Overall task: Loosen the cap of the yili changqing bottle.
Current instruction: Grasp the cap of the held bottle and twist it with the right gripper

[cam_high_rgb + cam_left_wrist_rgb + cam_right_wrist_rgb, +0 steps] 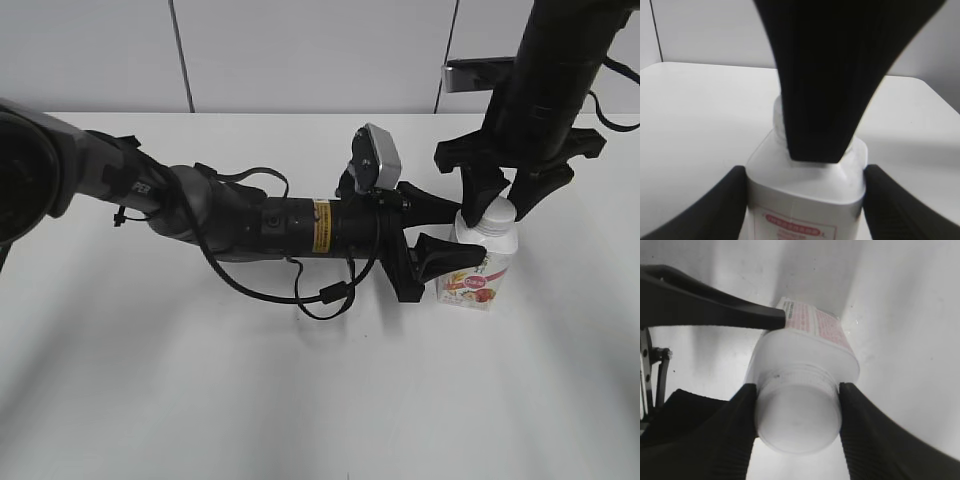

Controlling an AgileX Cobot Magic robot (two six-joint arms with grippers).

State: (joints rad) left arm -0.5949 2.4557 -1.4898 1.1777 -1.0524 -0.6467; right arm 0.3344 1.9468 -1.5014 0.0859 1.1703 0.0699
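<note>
The yili changqing bottle [482, 262] stands upright on the white table at the right, white with a pink-red fruit label. My left gripper [452, 232] reaches in from the left and is shut on the bottle's body [805, 192], a finger on each side. My right gripper [502, 205] comes down from above and is shut on the round white cap [797, 417], its fingers pressed against the ribbed rim on both sides. In the left wrist view a right finger [820, 100] hides most of the cap. The bottle's shoulders and label also show in the right wrist view [815, 335].
The white table [300, 400] stretches to the front and left of the bottle. My left arm [250, 220] lies low across the table's middle with a looping cable. A grey wall [300, 50] stands behind the table's far edge.
</note>
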